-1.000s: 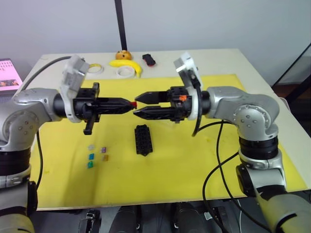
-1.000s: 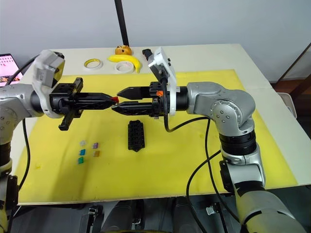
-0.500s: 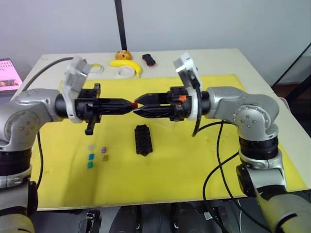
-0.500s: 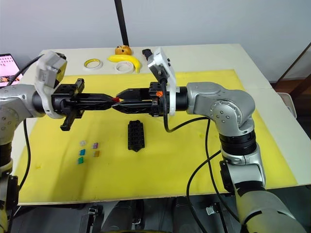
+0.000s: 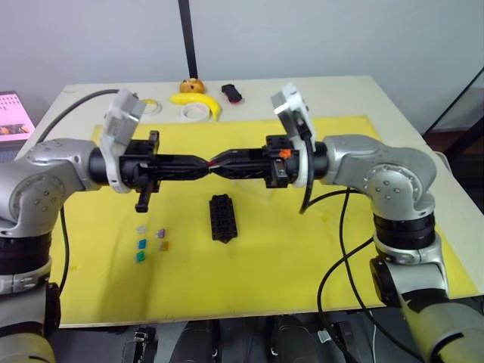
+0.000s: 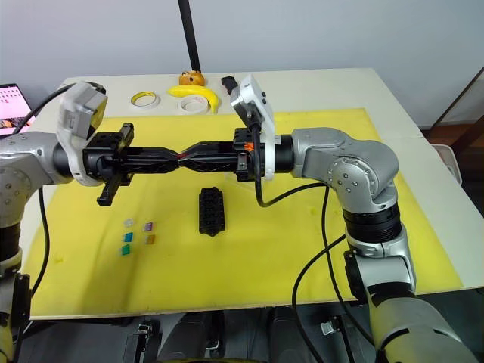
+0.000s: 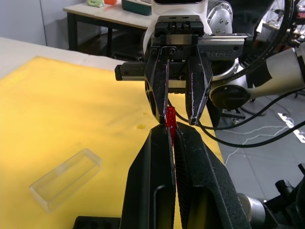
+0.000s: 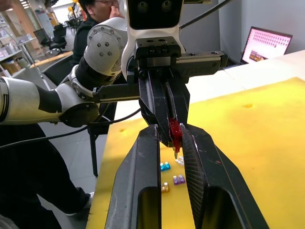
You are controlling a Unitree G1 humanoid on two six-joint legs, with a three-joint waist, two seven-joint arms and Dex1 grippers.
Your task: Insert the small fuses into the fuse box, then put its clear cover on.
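Above the yellow mat (image 5: pixel 302 249) my two grippers meet tip to tip. The left gripper (image 5: pixel 204 162) is shut on a red small fuse (image 7: pixel 170 116). My right gripper (image 5: pixel 215 162) faces it, its fingers a narrow gap apart on either side of that fuse; one finger is close against the fuse, while the other stands clear. The black fuse box (image 5: pixel 223 218) lies on the mat below them. Several more small fuses (image 5: pixel 150 240) sit in a cluster to its left. The clear cover (image 7: pixel 65 178) lies flat on the mat beside the fuse box.
At the table's far edge lie a banana (image 5: pixel 198 100), two tape rolls (image 5: pixel 195 112) (image 5: pixel 148 107) and a small black-and-red gadget (image 5: pixel 232 93). A laptop (image 5: pixel 13 116) stands off the far left corner. A seated person (image 8: pixel 100 14) shows behind my left arm.
The right gripper's fingers have narrowed from half open to a slim gap around the red fuse. The left gripper has edged toward it, still holding the fuse.
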